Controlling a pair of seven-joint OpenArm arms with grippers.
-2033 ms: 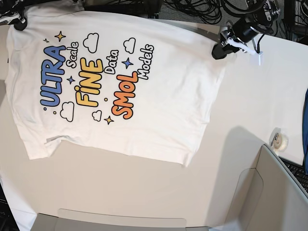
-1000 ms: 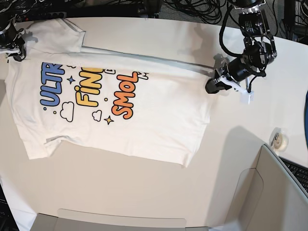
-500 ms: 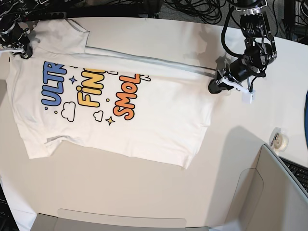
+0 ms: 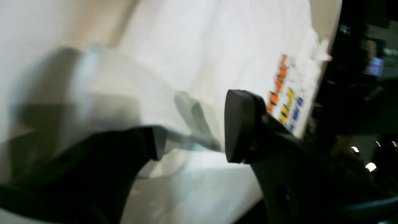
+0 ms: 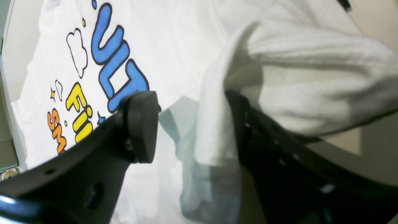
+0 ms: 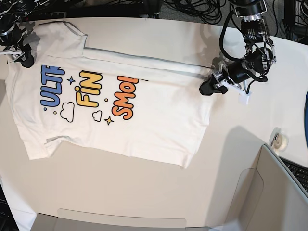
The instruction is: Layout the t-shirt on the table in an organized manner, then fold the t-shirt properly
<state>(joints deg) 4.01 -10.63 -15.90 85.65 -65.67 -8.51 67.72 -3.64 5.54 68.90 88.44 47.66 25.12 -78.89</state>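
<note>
The white t-shirt (image 6: 154,120) lies print-up on the table (image 6: 144,192). Its top strip is folded down, plain side up, and covers the upper ends of the blue, yellow and orange letters. My left gripper (image 6: 208,88) is at the shirt's right end of that fold. In the left wrist view its jaws (image 4: 189,133) stand apart, with the fabric edge loose between them. My right gripper (image 6: 21,53) is at the shirt's top left corner. The right wrist view shows it (image 5: 189,124) open, with a bunched fold of the t-shirt (image 5: 174,40) resting against one finger (image 5: 242,124).
A roll of tape (image 6: 279,140) sits at the right, near a grey-beige panel (image 6: 269,192) and a keyboard (image 6: 296,171). Black cables (image 6: 202,7) run along the far edge. Something blue (image 6: 306,130) shows at the right border.
Both grippers, shut on the shirt's top edge a second ago, have opened. The folded strip now lies lower over the lettering. The left gripper has shifted slightly left.
</note>
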